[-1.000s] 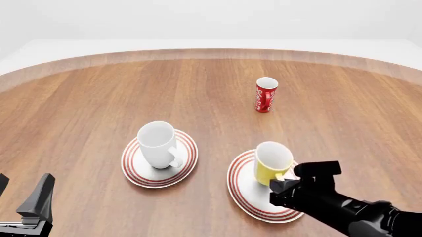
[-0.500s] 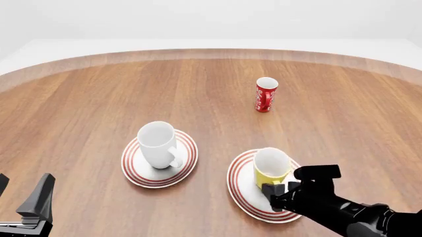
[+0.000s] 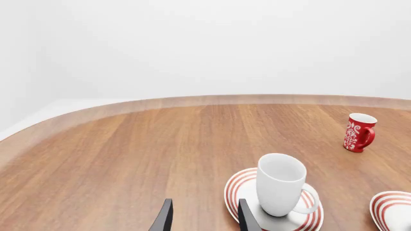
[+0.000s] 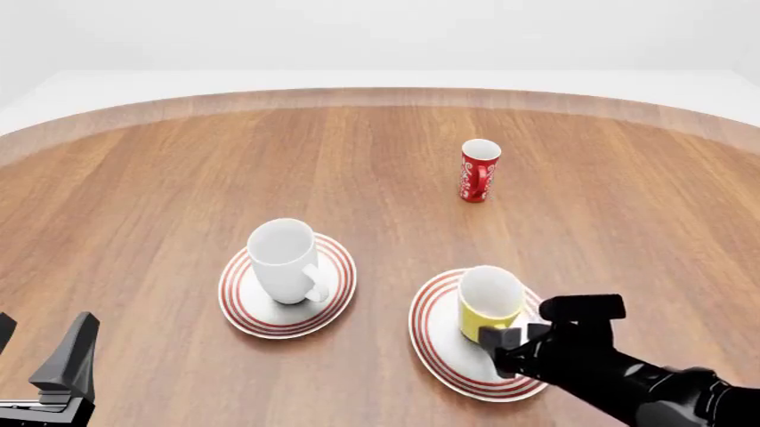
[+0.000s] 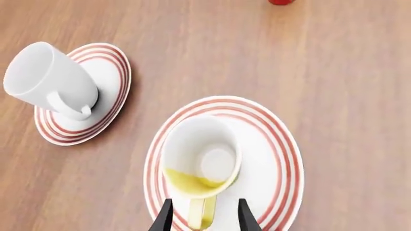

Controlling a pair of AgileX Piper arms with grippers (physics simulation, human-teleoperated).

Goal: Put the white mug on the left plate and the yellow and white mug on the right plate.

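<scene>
The white mug (image 4: 283, 258) stands upright on the left plate (image 4: 244, 305); both also show in the left wrist view (image 3: 279, 185) (image 3: 239, 186). The yellow and white mug (image 4: 489, 305) stands upright on the right plate (image 4: 433, 331). My right gripper (image 4: 506, 339) is just in front of that mug. In the right wrist view its fingers are apart, one on each side of the yellow handle, and do not touch it (image 5: 204, 206). The mug (image 5: 199, 159) sits near the plate's (image 5: 273, 144) middle. My left gripper (image 4: 38, 345) is open and empty at the near left edge.
A slim red cup with white lettering (image 4: 480, 171) stands upright farther back on the wooden table, right of centre. It also shows in the left wrist view (image 3: 358, 132). The table's curved far edge (image 4: 380, 96) runs across the back.
The yellow mug has come down from a slight tilt to rest upright on the right plate. My right gripper has shifted a little down and to the right. The left arm has not moved.
</scene>
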